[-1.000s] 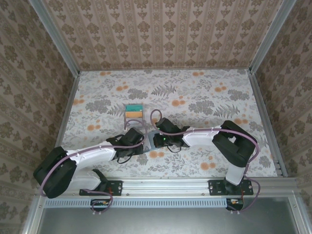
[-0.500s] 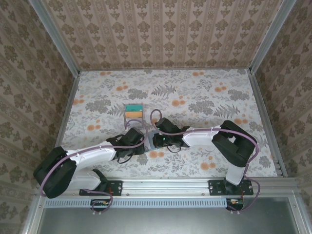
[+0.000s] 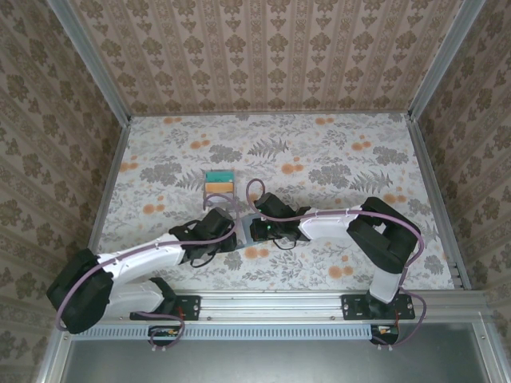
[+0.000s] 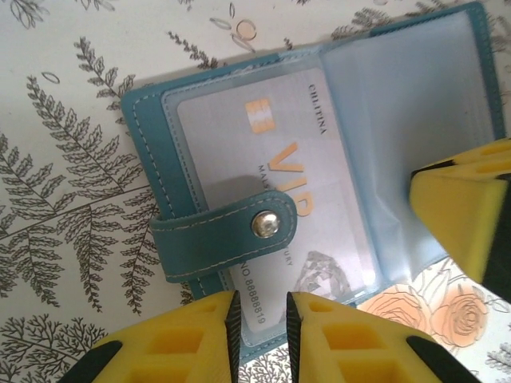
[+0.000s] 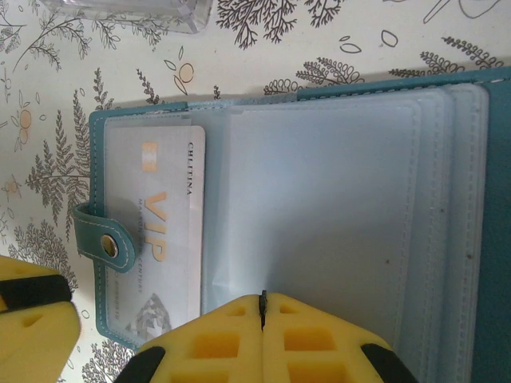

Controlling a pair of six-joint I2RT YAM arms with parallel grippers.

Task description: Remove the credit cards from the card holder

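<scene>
The card holder (image 4: pixel 152 152) lies open on the table, dark teal outside, with clear sleeves (image 5: pixel 319 207) and a snap strap (image 4: pixel 223 235). A pale credit card (image 4: pixel 271 175) printed "VIP" sits in its left sleeve (image 5: pixel 156 215). My left gripper (image 4: pixel 259 335) hovers at the holder's near edge, its jaws a narrow gap apart over that card's end. My right gripper (image 5: pixel 262 302) is shut on the edge of a clear sleeve, which creases toward its tip. In the top view both grippers (image 3: pixel 236 233) (image 3: pixel 250 228) meet over the holder (image 3: pixel 245 220).
A small tray (image 3: pixel 219 192) just beyond the holder holds a teal card (image 3: pixel 219 176) and an orange card (image 3: pixel 219 187); its clear rim (image 5: pixel 128 9) shows in the right wrist view. The flowered table (image 3: pixel 335 159) is walled on three sides.
The left gripper's jaws have parted slightly. The left arm's elbow has swung down toward the near-left corner, with its wrist still at the holder. The right arm has not moved.
</scene>
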